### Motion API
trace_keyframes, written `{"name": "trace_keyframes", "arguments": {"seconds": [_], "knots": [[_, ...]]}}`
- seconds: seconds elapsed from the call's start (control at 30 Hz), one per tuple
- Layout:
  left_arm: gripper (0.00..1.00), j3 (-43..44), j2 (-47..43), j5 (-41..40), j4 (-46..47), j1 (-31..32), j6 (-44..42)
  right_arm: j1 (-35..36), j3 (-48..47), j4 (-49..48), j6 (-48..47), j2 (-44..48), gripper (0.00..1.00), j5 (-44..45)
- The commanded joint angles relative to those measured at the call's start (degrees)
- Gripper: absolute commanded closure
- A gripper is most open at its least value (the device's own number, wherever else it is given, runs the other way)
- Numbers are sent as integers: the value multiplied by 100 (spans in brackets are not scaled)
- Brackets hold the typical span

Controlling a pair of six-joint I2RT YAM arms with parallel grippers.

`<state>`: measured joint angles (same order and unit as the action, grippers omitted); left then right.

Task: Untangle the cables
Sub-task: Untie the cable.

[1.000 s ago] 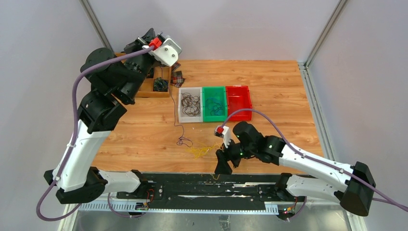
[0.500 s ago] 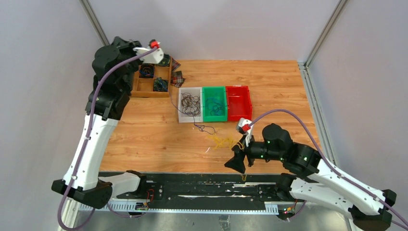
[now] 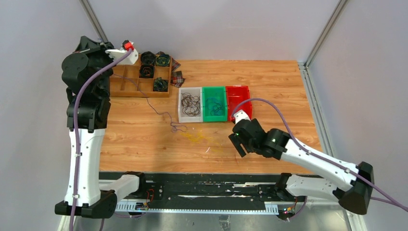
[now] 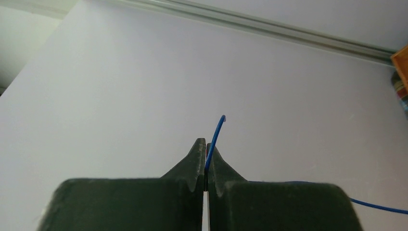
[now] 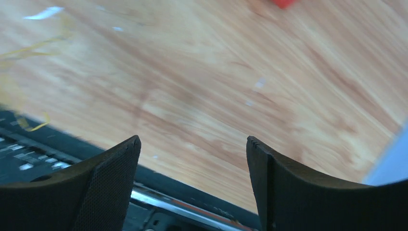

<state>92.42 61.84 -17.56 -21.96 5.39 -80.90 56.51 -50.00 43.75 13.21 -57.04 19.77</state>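
Observation:
My left gripper is raised at the far left, pointing at the wall. In the left wrist view it is shut on a thin blue cable whose tip sticks out above the fingers. That cable runs down across the table to a small dark tangle. A yellow cable lies loose on the table beside the tangle, and part of it shows in the right wrist view. My right gripper is open and empty, low over bare wood to the right of the yellow cable.
A white bin holds dark cables, a green bin holds bluish ones, and a red bin stands to their right. A wooden tray with dark coils sits at the back left. The black front rail runs along the near edge.
My left arm swung left towards the wall, dragging the blue cable and its tangle leftward. My right gripper moved from the front edge towards the red bin; the yellow cable now lies left of it.

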Motion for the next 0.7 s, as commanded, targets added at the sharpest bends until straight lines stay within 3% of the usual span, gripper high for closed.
{"name": "trace_keyframes", "arguments": {"seconds": [0.0, 0.17, 0.3, 0.4, 0.57, 0.67], "knots": [[100, 414, 105, 146, 330, -257, -289, 69, -498, 900, 397, -697, 20, 1927], [99, 1081, 273, 154, 111, -275, -223, 68, -782, 1414, 803, -1539, 20, 3282], [99, 1716, 314, 1056, -1065, -275, 824, 69, -973, 740, 670, -1396, 20, 2985], [99, 1744, 179, 1889, -1461, -270, 1671, 84, -791, -866, -221, -774, 21, 1400], [99, 1485, -118, 3334, -1766, -274, 2932, 88, 517, -4784, -873, 386, 21, -1636], [99, 1293, -255, 4187, -1760, -271, 3694, 88, 612, -5809, -796, 379, 21, -2601]]}}
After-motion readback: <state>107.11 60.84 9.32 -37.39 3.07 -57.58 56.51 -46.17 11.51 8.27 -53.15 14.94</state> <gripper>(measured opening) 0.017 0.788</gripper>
